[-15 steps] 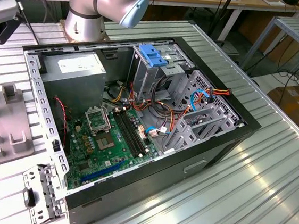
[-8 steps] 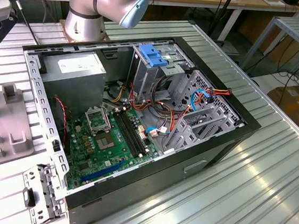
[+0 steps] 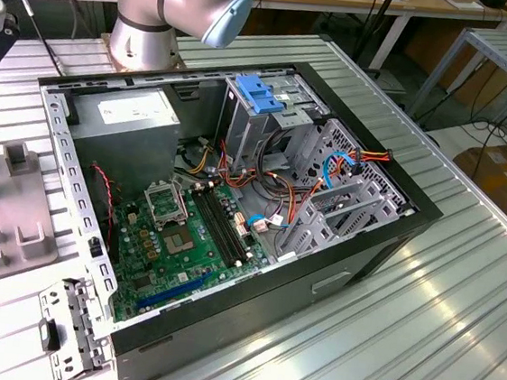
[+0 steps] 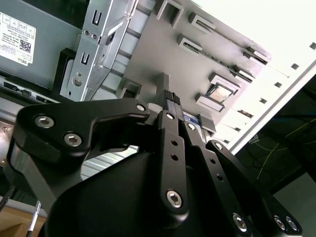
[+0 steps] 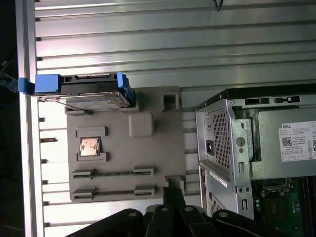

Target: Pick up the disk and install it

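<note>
The disk (image 5: 81, 91) stands on edge at one end of a grey fixture plate (image 5: 148, 148). It is a silver drive with blue plastic rails at both ends. In the first wrist view my gripper (image 5: 173, 195) hovers over the opposite edge of that plate, well apart from the disk. In the second wrist view the two black fingertips (image 4: 168, 98) are pressed together with nothing between them, so the gripper (image 4: 172, 97) is shut and empty, above the plate (image 4: 163, 49).
An open computer case (image 3: 355, 255) lies on the ribbed aluminium table (image 3: 400, 351), with a blue-latched drive cage (image 3: 259, 95), a grey power supply (image 3: 124, 126) and a green motherboard (image 3: 175, 245) inside. The fixture plate (image 3: 6, 209) sits at the exterior view's left and holds a small chip (image 5: 90, 146).
</note>
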